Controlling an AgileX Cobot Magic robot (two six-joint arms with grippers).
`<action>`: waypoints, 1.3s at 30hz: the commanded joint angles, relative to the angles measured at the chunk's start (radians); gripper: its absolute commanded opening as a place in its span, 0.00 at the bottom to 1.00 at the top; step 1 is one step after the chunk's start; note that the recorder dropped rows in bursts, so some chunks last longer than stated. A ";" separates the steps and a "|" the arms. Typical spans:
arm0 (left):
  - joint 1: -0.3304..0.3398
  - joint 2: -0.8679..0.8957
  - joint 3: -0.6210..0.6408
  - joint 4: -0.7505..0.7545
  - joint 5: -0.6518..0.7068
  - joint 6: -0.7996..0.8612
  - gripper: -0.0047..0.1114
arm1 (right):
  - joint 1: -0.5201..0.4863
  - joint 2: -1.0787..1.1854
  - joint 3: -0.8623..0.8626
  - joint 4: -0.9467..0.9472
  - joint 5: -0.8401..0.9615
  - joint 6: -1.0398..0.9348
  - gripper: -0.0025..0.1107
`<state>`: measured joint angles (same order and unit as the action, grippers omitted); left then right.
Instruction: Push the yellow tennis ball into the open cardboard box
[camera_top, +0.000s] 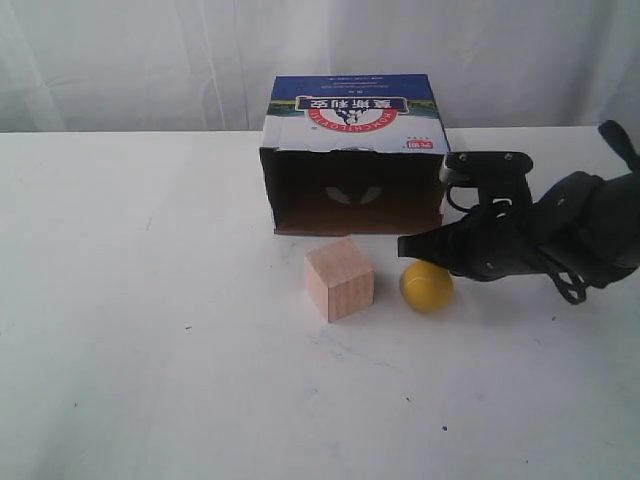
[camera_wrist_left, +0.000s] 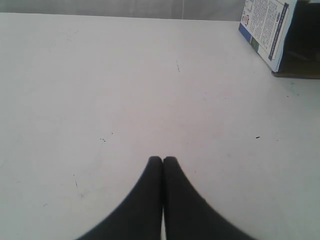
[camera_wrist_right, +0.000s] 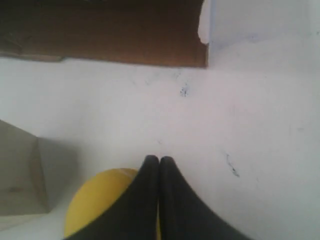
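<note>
We see the yellow tennis ball (camera_top: 427, 285) on the white table (camera_top: 150, 350), near the right end of the cardboard box's (camera_top: 352, 150) open front. A wooden cube (camera_top: 339, 279) stands just left of the ball, apart from it and beside its way to the opening, not across it. Our right gripper (camera_top: 405, 245), fingers pressed together, hangs low over the ball; we cannot tell whether they touch. Our left gripper (camera_wrist_left: 163, 160), fingers also together, hovers over bare table, well apart from the box.
</note>
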<state>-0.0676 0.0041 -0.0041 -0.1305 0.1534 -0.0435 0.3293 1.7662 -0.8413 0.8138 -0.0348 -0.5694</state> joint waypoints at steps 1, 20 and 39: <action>-0.004 -0.004 0.004 -0.002 -0.004 -0.001 0.04 | 0.001 -0.009 -0.041 -0.002 0.011 -0.012 0.02; -0.004 -0.004 0.004 -0.002 -0.004 -0.001 0.04 | 0.054 0.110 -0.078 -0.002 0.071 -0.030 0.02; -0.004 -0.004 0.004 -0.002 -0.004 -0.001 0.04 | 0.054 0.046 -0.126 -0.008 -0.061 -0.095 0.02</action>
<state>-0.0676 0.0041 -0.0041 -0.1305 0.1534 -0.0435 0.3821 1.8523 -0.9665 0.8102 -0.0863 -0.6183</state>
